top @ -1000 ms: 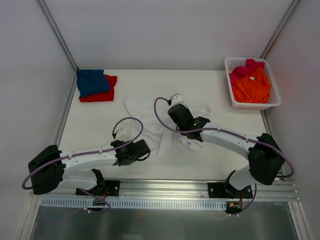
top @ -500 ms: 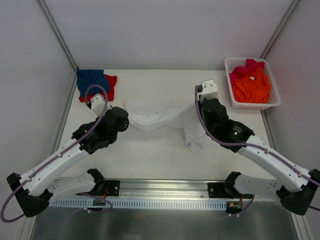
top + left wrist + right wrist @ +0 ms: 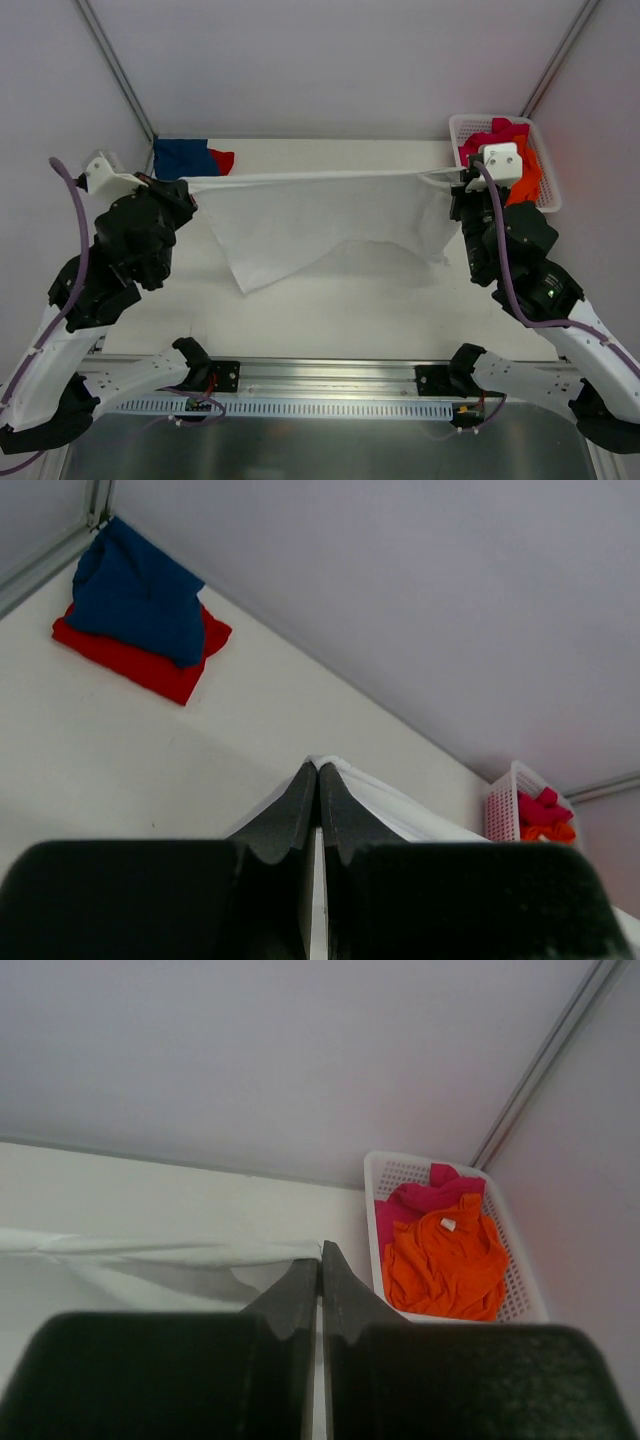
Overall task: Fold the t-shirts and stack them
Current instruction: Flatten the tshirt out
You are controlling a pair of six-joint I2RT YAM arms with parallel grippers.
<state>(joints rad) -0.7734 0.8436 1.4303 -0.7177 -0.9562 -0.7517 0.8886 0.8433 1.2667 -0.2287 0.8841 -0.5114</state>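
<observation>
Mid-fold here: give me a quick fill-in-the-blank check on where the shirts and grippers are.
1. The left gripper and right gripper are both ____ on the white t-shirt.
2. The blue t-shirt lies ____ the red t-shirt.
3. The orange t-shirt and pink t-shirt sit in the ____.
Missing words: shut; on top of; basket.

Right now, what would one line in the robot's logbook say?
left gripper: shut on white t-shirt | right gripper: same shirt, stretched between | blue t-shirt atop red t-shirt
</observation>
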